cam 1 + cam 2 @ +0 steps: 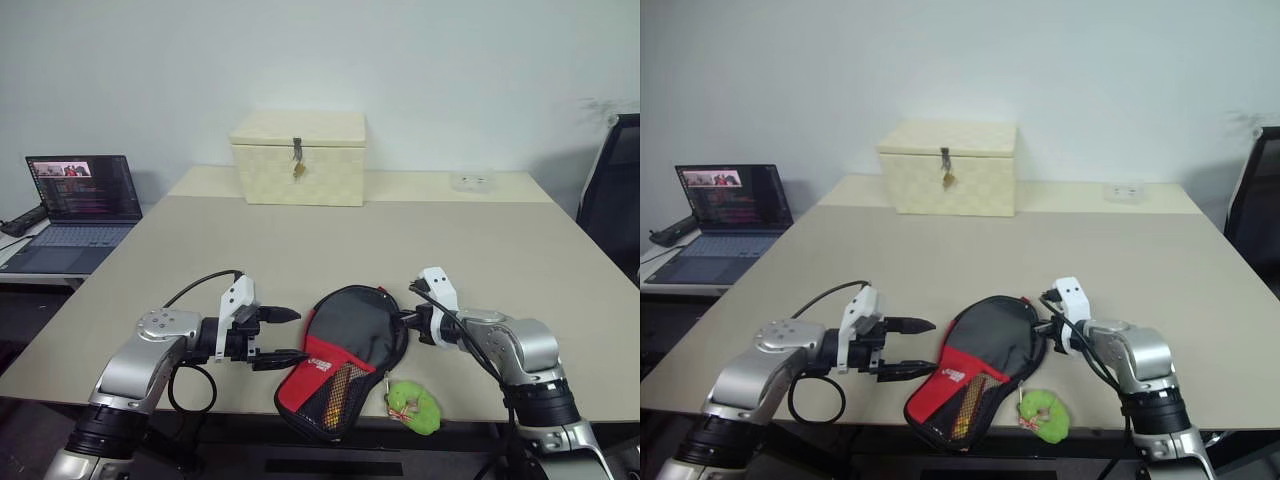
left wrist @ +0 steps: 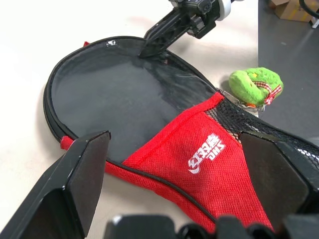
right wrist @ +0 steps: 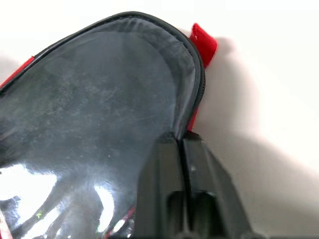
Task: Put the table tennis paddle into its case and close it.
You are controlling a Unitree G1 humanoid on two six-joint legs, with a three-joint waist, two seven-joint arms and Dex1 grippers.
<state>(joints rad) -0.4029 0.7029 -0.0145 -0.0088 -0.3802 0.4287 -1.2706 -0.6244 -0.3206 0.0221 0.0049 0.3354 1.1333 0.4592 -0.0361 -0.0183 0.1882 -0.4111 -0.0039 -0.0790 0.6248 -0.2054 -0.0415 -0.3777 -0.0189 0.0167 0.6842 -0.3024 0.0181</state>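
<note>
beige table (image 1: 450, 250) holds case (image 1: 345, 355), right fingers (image 3: 179, 189) pinching its rim.

Black-and-red paddle-shaped case (image 1: 345, 355) flat at the table's near edge, round end away.

The case (image 1: 345, 360) has a slick, faintly glossy black panel, a coarse red woven cloth lower part and open black mesh. Its green pull (image 1: 414, 407) looks like fuzzy plush. The counter (image 1: 400, 250) is smooth and matt, and the cream box (image 1: 300, 157) is woven in texture with a metal latch (image 1: 297, 160).
</note>
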